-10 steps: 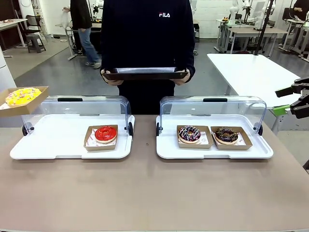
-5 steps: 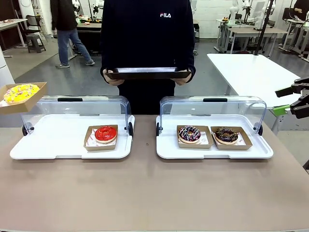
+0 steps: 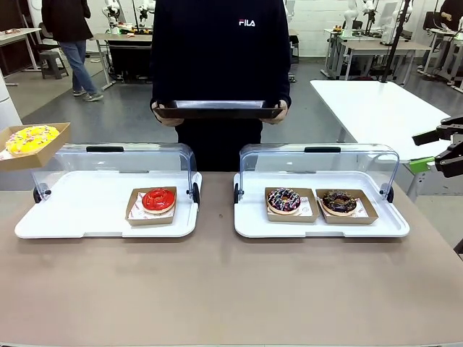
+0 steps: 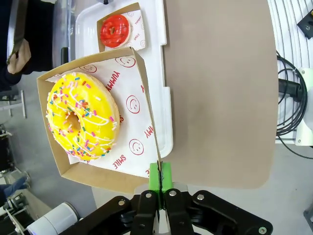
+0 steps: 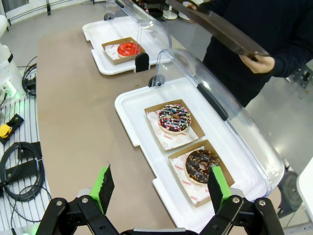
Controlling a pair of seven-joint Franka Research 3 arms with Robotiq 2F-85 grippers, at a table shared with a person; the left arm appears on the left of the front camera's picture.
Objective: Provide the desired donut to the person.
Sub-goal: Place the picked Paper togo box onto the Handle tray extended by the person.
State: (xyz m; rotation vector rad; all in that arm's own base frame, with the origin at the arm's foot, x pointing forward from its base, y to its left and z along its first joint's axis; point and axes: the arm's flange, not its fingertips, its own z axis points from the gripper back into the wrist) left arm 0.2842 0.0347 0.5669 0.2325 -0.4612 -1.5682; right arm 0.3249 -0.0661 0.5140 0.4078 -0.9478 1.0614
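Left tool [image 4: 160,180] clamped shut on the rim of a cardboard box [image 4: 105,178] with the yellow sprinkled donut [image 4: 83,116].
Box aloft beyond the table's [image 3: 217,289] far left corner; right tool [image 5: 160,182] wide open, empty, by the right edge; person [image 3: 221,58] at the far edge holding a dark tray [image 3: 217,110].

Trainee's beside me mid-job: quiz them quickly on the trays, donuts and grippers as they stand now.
1. How many donuts sit in the right white tray?
2. True or false: the left gripper is shut on the cardboard box holding the yellow donut.
3. The red donut sits in: A) the left white tray; B) the right white tray; C) the black tray the person holds.
Key: 1) two; 2) true; 3) A.
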